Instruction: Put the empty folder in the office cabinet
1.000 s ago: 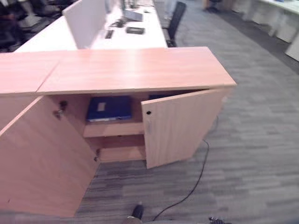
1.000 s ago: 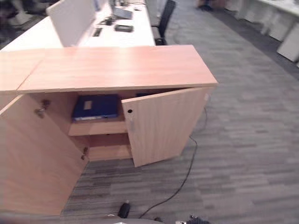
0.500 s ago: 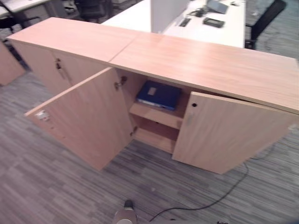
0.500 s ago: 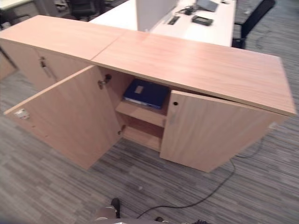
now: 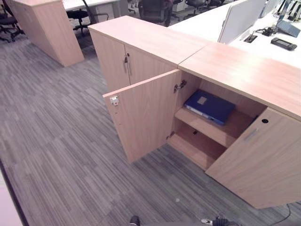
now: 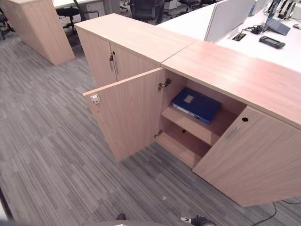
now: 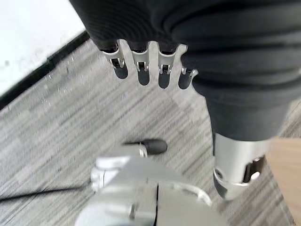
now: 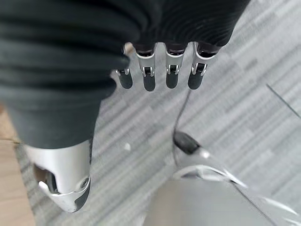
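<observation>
The blue folder (image 5: 209, 107) lay flat on the upper shelf (image 5: 214, 131) of the open office cabinet (image 5: 244, 75), well away from both hands. The left hand (image 7: 155, 52) and right hand (image 8: 160, 56) hung over the grey carpet (image 5: 56, 141), fingers (image 8: 149, 77) straight and relaxed, holding nothing.

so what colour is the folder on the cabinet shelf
Dark blue folder, clearest in the right eye view.
</observation>
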